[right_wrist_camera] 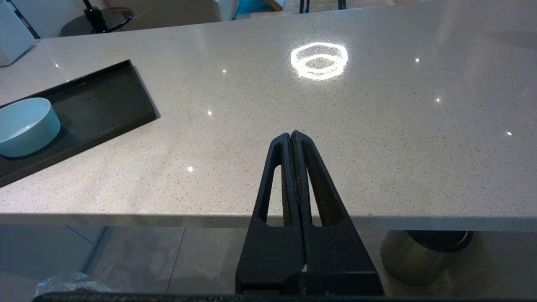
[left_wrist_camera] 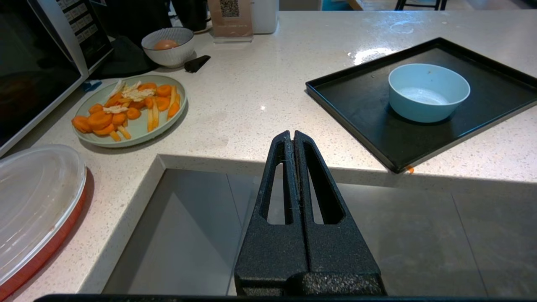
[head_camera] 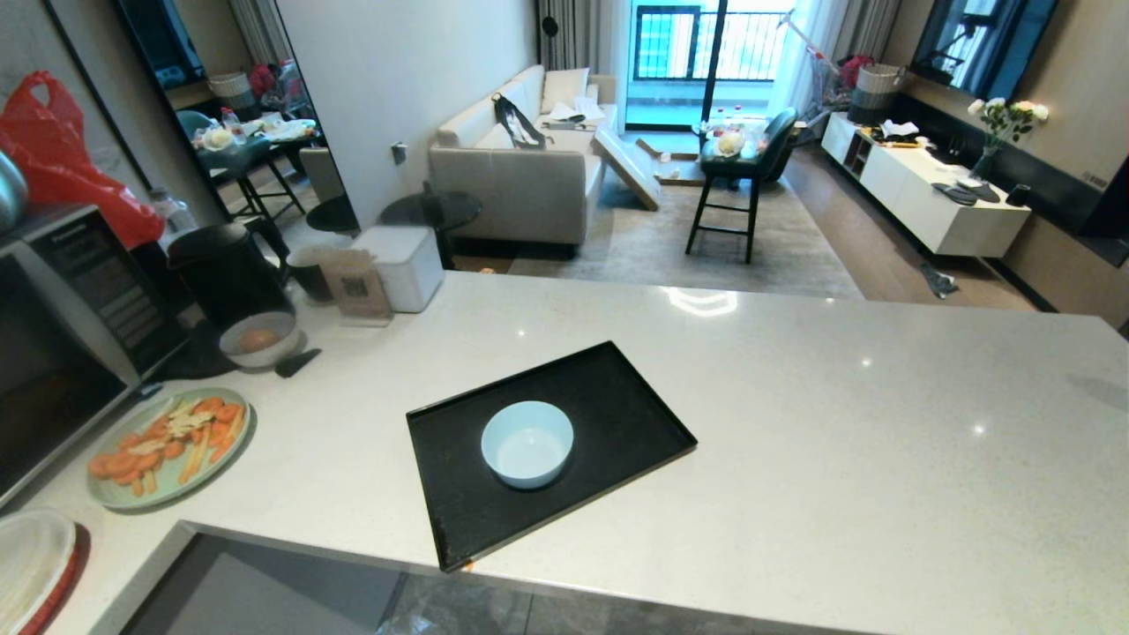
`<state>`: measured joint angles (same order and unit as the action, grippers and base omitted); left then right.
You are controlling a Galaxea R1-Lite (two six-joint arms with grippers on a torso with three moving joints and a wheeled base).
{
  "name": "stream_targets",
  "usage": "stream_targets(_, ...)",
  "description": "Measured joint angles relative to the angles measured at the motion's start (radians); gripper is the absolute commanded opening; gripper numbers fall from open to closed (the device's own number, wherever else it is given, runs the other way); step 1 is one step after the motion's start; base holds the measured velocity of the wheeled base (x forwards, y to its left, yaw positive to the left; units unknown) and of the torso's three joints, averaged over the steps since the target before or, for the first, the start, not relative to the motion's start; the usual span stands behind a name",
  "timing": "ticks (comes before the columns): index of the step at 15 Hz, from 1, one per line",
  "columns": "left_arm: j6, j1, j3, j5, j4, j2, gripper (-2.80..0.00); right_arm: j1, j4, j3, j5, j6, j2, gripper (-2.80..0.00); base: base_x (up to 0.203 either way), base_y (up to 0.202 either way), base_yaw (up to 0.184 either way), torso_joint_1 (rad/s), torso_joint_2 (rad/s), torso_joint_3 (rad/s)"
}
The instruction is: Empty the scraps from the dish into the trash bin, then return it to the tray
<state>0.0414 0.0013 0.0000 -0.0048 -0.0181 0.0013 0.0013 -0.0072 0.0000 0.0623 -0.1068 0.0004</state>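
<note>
The pale speckled counter (head_camera: 794, 423) carried the matte-black tray (head_camera: 617, 397) near its front edge. The tray lay skewed rather than square to that edge, its long axis running from about eight o'clock to two o'clock in the head view, with one corner just reaching the counter's lip. The pale-blue dish (head_camera: 527, 444) stood upright on the tray, mouth up, resting near the tray's middle; being round, it had no long axis to speak of. Its inside looked bare and glossy, with no yellow, white or orange scraps visible in any view.

Judged from that, the emptying appeared done and the dish was back on the tray, leaving little or nothing of the task. A crinkle of clear plastic (right_wrist_camera: 69, 283) at the edge of the right wrist view may have been the trash bin's liner, but the bin itself could not be made out.

At about nine o'clock from the tray, well apart, sat a pale-green plate (head_camera: 168, 450) of carrot pieces. Beyond it, at ten o'clock, stood a greyish-white bowl (head_camera: 258, 338).

Neither arm appeared in the head view. The left end effector (left_wrist_camera: 292, 134) hung above the level of the counter top with its fingers pressed together, holding nothing. The right end effector (right_wrist_camera: 290, 135) was likewise closed and empty.
</note>
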Motion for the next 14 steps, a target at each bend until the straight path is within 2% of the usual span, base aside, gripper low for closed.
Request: stream_targets(14,0.0,0.0,0.0,0.001,0.0,0.0,-2.8,0.0,0.001,0.0,0.0,0.007,0.0,-2.8,0.0,0.0,0.0,0.0,0.0,0.0)
